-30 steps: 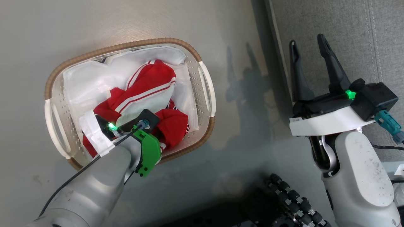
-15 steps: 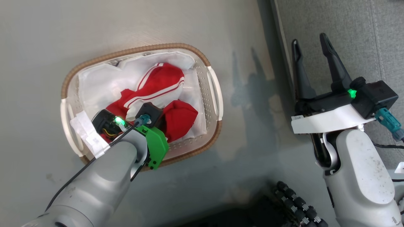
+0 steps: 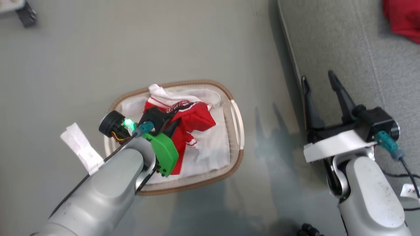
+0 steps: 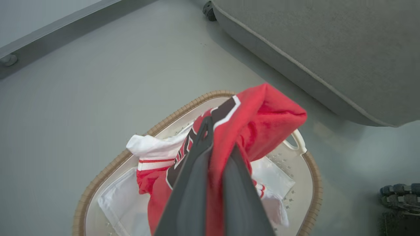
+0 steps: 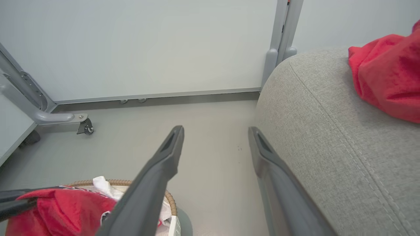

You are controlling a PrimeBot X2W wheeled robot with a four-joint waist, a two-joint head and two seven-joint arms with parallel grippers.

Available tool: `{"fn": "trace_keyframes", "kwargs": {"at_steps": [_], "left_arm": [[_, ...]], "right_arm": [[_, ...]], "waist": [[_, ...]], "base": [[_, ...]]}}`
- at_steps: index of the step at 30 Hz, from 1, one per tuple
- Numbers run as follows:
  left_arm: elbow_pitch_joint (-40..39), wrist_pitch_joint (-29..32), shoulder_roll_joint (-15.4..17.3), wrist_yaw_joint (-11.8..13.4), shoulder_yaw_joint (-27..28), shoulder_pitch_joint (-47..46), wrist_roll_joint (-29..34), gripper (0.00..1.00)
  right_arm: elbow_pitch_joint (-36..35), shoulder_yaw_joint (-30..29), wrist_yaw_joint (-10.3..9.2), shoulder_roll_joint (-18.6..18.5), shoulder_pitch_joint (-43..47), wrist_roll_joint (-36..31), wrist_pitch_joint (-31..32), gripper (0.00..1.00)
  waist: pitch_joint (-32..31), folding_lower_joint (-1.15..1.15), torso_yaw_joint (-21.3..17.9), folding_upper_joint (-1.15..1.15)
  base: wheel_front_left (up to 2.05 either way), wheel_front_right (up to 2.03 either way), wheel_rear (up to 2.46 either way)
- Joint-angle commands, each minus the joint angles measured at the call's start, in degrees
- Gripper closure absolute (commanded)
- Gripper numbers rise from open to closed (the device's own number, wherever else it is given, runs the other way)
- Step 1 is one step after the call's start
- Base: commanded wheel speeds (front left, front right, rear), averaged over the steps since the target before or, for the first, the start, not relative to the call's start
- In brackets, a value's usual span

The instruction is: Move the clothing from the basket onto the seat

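Pinching red fabric between its two dark fingers, the left claw [image 4: 220,137] was clenched on the clothing [image 4: 272,114], a red garment with white and black trim that bunched over the fingertips and hung down into the basket [image 3: 237,154]. Its lower folds seemed to reach the white liner [image 3: 213,154], though the wrist hid that spot from the head camera. The basket sat on the grey floor [image 3: 98,49], just beside the seat [image 3: 344,49]. Over at the seat's edge, the right claw [image 3: 316,77] stood released, fingers spread wide, gripping nothing. And up on the seat's far corner, well apart from the basket, a second red piece [image 5: 387,75] lay in a heap.
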Motion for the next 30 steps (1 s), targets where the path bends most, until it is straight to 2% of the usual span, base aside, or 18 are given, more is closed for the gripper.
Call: {"fn": "trace_keyframes", "kwargs": {"at_steps": [1, 9, 15, 23, 30], "left_arm": [[-1.61, -0.17, 0.81, 0.17, 0.74, 1.76, 0.52, 1.00], [-9.00, -0.19, 2.54, 0.16, 3.11, 5.00, 1.77, 1.00], [-13.16, 0.01, 3.73, -0.02, 2.18, 1.86, 2.42, 1.00], [-18.25, 3.03, 5.29, 0.01, 4.12, -3.64, 0.04, 1.00], [-19.64, 3.93, 4.04, 1.73, 7.06, -7.60, -2.02, 1.00]], "right_arm": [[0.95, -0.16, -0.08, -0.25, 1.91, -0.58, -0.10, 0.00], [4.70, -0.16, -0.08, -0.26, 7.42, -0.89, -0.10, 0.00], [6.85, 0.77, -0.08, -0.24, 10.48, -0.11, -0.09, 0.00], [7.04, 3.28, -0.08, -0.24, 10.87, 0.69, -0.09, 0.00], [6.30, 5.62, -0.08, -0.24, 9.40, 1.14, -0.10, 0.00]], "waist": [[-10.63, 0.00, 4.25, 0.00], [-22.90, 0.00, 5.90, 0.00], [-29.72, 0.00, 6.43, 0.00], [-33.61, 0.00, 5.86, 0.00], [-34.59, 0.00, 5.55, 0.00]], "base": [[0.00, 0.00, 0.00], [0.00, 0.00, 0.00], [0.00, 0.00, 0.00], [0.00, 0.00, 0.00], [0.00, 0.00, 0.00]]}}
